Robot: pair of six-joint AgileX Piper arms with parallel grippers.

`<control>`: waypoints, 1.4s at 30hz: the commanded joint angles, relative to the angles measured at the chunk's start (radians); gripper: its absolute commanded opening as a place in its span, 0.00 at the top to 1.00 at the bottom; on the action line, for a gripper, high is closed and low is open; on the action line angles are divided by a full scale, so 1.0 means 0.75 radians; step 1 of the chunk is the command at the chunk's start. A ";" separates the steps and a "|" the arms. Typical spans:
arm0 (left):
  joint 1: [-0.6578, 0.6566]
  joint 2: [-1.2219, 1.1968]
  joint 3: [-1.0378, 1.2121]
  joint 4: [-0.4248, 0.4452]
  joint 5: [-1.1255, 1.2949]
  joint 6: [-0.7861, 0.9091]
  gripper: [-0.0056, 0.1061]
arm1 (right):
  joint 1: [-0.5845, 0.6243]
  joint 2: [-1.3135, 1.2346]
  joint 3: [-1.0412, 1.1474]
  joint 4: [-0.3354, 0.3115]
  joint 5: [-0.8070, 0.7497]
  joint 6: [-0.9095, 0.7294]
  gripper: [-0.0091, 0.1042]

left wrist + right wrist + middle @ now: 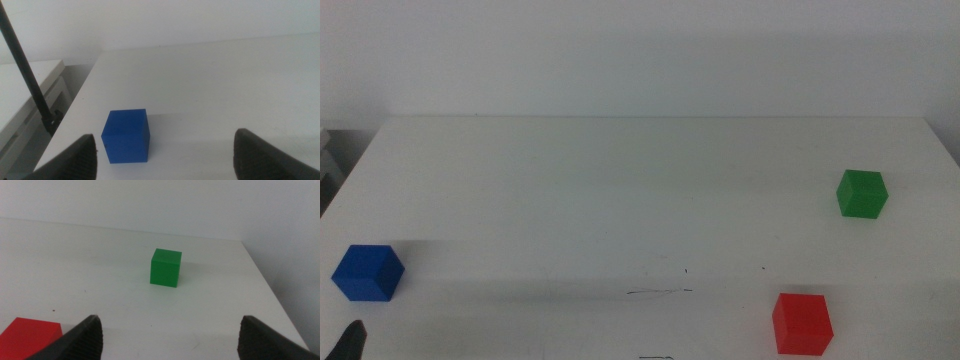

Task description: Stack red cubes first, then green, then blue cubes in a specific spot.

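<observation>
The red cube (802, 323) sits on the white table near its front right; the right wrist view catches its corner (30, 335). Farther back on the right stands the green cube (861, 193) (165, 267). The blue cube (367, 272) (126, 136) rests near the table's left edge. A thin dark line marks the specific spot (658, 292) at the front centre, with nothing on it. My left gripper (167, 160) is open just in front of the blue cube, only a jaw tip (350, 343) showing in the middle view. My right gripper (172, 340) is open, facing the green cube, apart from both cubes.
A dark slanted rod (25, 70) and a white shelf unit (30, 95) stand beyond the table's left edge. The table's right edge (270, 290) runs close to the green cube. A second short dark mark (655, 357) lies at the front edge.
</observation>
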 commanded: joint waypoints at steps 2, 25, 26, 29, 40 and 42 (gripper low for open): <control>0.001 -0.030 -0.005 -0.009 -0.106 -0.010 0.11 | -0.001 0.005 -0.102 0.019 -0.088 -0.014 0.10; 0.001 -0.030 -0.005 -0.009 -0.106 -0.010 0.11 | 0.010 0.946 -1.218 0.101 1.052 0.037 0.10; 0.001 -0.030 -0.005 -0.009 -0.106 -0.010 0.11 | 0.020 0.986 -1.261 0.113 1.108 0.056 0.10; 0.001 -0.030 -0.005 -0.009 -0.106 -0.010 0.11 | 0.076 1.122 -1.374 0.132 1.228 0.179 0.10; 0.001 -0.030 -0.005 -0.009 -0.106 -0.010 0.11 | 0.428 1.446 -1.508 0.072 1.270 0.635 0.10; 0.001 -0.030 -0.005 -0.009 -0.106 -0.010 0.11 | 0.494 1.494 -1.508 0.055 1.267 0.678 0.10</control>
